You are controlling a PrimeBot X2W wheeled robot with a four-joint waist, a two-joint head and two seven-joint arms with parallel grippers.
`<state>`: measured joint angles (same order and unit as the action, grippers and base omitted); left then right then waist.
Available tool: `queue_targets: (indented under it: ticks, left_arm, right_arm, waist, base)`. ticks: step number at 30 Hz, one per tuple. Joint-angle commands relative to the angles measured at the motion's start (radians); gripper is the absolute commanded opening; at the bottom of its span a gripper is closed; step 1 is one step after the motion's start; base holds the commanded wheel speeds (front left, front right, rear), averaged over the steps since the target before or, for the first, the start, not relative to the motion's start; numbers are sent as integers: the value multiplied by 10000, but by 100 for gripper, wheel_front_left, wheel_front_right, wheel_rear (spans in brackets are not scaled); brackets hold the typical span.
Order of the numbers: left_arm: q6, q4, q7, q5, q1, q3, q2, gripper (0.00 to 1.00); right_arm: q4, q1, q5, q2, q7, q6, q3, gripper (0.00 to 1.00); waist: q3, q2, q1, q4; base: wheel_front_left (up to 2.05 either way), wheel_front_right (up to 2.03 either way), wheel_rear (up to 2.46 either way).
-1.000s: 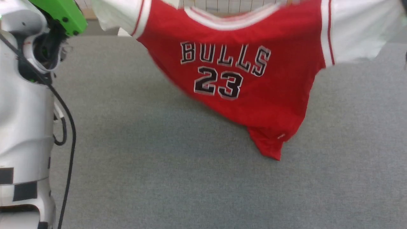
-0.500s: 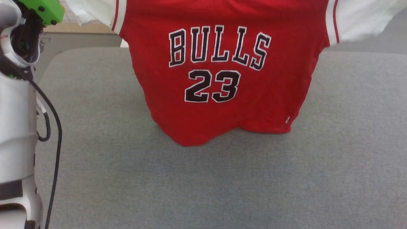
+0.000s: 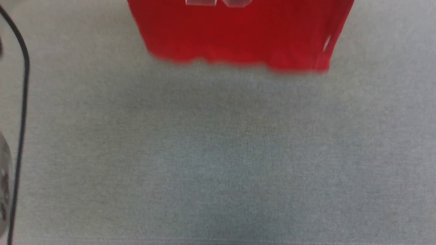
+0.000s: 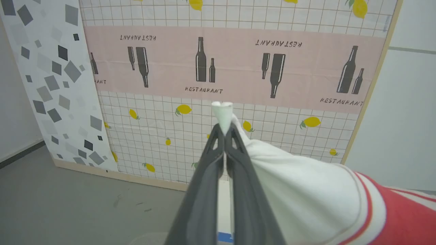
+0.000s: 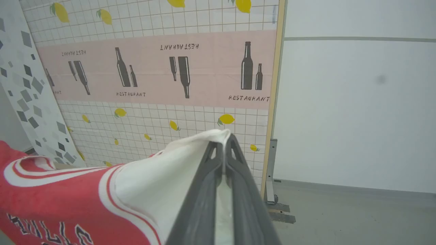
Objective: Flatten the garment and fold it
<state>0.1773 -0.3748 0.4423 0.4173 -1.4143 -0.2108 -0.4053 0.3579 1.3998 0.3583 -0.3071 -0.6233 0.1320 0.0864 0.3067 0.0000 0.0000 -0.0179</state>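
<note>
Red fabric fills the top middle of the head view. The garment (image 3: 238, 30) hangs there with its hem (image 3: 238, 63) blurred, low over the grey felt worktop (image 3: 218, 153); whether the hem touches the felt cannot be told. It hangs this way because both tools hold it up by its sleeves.

In the left wrist view the left tool (image 4: 223, 127) has its fingers pressed together on a pinched tip of the white sleeve (image 4: 299, 183). That sleeve trails to the lower right of the frame into striped trim and red. In the right wrist view the right tool (image 5: 223, 144) is likewise clamped on the other white sleeve (image 5: 160, 177), and the lettered red body falls to the lower left. Keeping the two sleeve ends apart seems meant to let the cloth spread under its own weight before it is laid flat.

Below the hem, grey felt runs to the bottom of the head view, giving broad room to lay it down. A black cable (image 3: 24, 102) runs down the left edge, well apart from the hem. A patterned board (image 4: 204, 68) stands beyond both tools.
</note>
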Motion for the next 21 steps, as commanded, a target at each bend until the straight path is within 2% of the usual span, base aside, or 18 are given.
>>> queue_targets:
  ticks: [1,5,11,17,21]
  left_arm:
    - [-6,-155,-251,-202,-584,-114,70,0]
    - [47,-689,-1131,-516,-1851,-224,332,0]
    - [6,-1546,-2251,-757,-2987,-257,429,0]
    - [-119,-2295,-2942,-519,-3135,-129,601,0]
    - [-248,-2770,-3369,-280,-2715,-63,750,0]
  right_arm:
    - [294,620,-294,141,216,-13,131,0]
    - [1177,2171,-1085,551,941,-13,310,0]
    - [2164,3394,-1612,808,1996,-13,183,0]
    - [2837,3672,-1286,672,2594,-13,-63,0]
    - [3118,3276,-612,517,2958,-13,-378,0]
  waist:
    - [1554,0,0,-219]
    - [2244,0,0,-281]
    - [3024,0,0,-365]
    - [3625,0,0,-206]
    - [3731,0,0,-76]
  base:
    - [0,0,0]
    - [0,0,0]
    - [0,0,0]
    - [0,0,0]
    - [0,0,0]
